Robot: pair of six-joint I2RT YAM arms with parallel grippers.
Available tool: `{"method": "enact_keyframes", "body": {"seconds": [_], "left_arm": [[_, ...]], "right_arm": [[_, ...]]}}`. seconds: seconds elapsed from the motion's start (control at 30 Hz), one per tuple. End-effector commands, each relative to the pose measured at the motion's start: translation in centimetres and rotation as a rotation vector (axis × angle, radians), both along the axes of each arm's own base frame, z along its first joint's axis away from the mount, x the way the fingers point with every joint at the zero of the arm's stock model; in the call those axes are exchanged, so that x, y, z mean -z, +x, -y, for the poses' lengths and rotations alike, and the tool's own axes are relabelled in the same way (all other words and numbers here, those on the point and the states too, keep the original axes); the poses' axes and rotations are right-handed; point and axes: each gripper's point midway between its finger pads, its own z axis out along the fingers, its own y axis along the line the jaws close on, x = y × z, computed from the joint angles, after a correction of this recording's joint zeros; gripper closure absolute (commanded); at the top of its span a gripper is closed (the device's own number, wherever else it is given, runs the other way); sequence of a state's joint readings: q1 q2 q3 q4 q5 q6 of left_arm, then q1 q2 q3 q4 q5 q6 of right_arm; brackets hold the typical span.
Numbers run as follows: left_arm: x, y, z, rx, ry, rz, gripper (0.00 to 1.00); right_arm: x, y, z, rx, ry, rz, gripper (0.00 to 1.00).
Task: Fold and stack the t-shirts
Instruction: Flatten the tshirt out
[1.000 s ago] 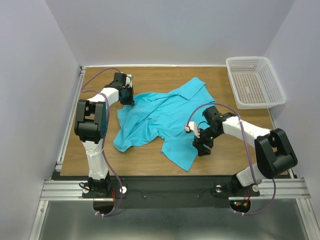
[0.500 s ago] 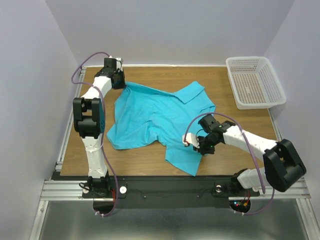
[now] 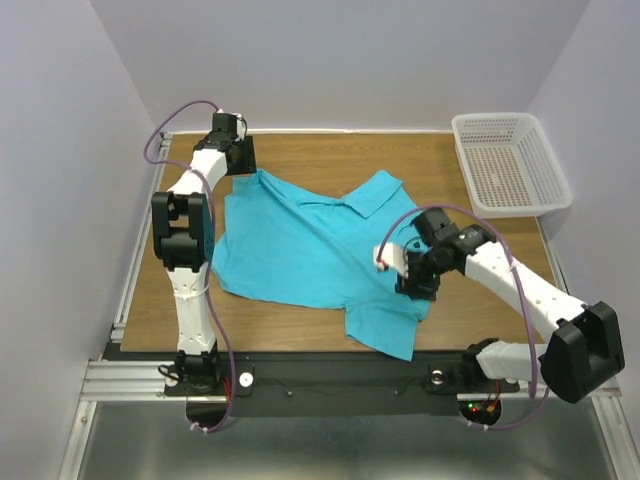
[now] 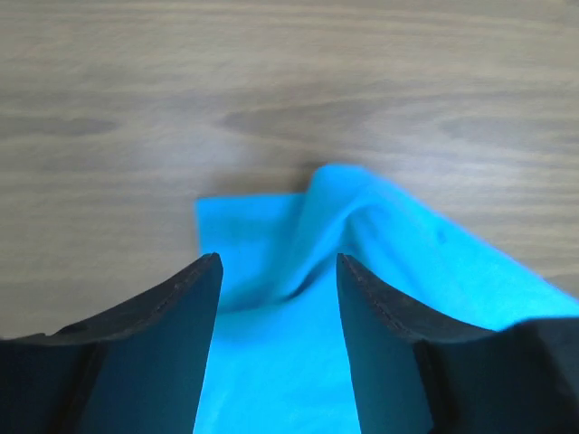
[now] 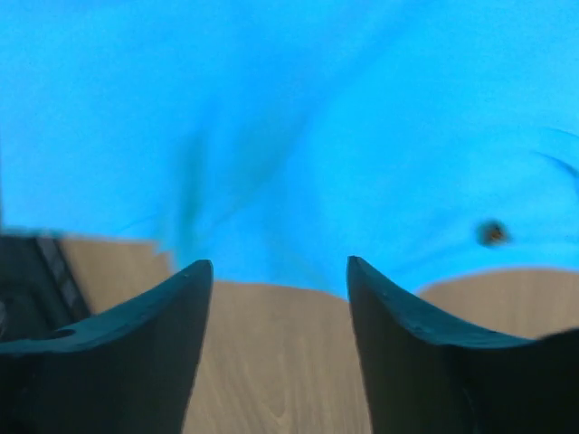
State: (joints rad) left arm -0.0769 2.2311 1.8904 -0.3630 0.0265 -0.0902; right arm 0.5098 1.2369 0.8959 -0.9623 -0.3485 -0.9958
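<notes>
Lying spread over the table (image 3: 330, 150), the shirt (image 3: 300, 245) has its far-left corner below the jaws of the left gripper (image 4: 279, 259), which stand apart and empty. The right gripper (image 5: 279, 262) sits at the shirt's near-right edge, jaws apart over bare wood and holding nothing, with the cloth just beyond its tips.

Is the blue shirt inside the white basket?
No, the turquoise cloth shirt lies on the wooden table, apart from the white plastic mesh basket.
</notes>
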Motion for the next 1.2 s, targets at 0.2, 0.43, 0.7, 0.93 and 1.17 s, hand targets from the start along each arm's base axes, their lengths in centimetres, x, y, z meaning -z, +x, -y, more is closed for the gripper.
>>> {"method": "enact_keyframes", "body": {"seconds": [0.2,0.43,0.7,0.93,1.17], "left_arm": [[-6.1,-5.9,-3.7,-0.106,-0.002,0.128,0.25],[-0.4,-11.3,-0.7,-0.075,-0.192,-0.023,0.28],[4.9,-18.0,0.7,-0.166,-0.309,-0.216,0.47],[8.8,-23.6,1.4,-0.225,-0.351,-0.402,0.55],[8.3,-26.7,0.7,-0.301,-0.349,-0.354,0.55]], "right_arm": [[-3.8,24.8,2.1,0.961,0.323,0.179,0.39],[-1.1,33.7,2.5,1.028,0.282,0.225,0.40],[2.4,37.7,1.5,1.042,0.289,0.190,0.40],[3.9,37.9,2.6,1.082,0.263,0.175,0.96],[2.3,39.6,6.9,1.198,0.246,0.257,1.00]]}}
